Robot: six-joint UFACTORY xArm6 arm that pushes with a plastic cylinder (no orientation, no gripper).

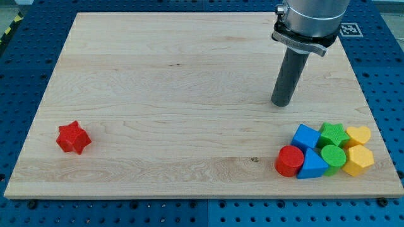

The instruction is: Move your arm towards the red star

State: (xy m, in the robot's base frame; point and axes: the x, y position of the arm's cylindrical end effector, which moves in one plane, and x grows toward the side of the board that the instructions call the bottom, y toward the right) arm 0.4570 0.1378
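The red star (73, 137) lies alone near the view's bottom left corner of the wooden board (177, 75). My tip (281, 104) rests on the board at the view's right, far to the right of the red star and a little higher in the view. It touches no block. The cluster of blocks lies below and to the right of my tip.
A tight cluster sits at the view's bottom right: a red cylinder (289, 161), a blue cube (305, 136), a blue triangle (312, 165), a green star (332, 133), a green cylinder (333, 156), a yellow heart (358, 134) and a yellow hexagon (358, 160).
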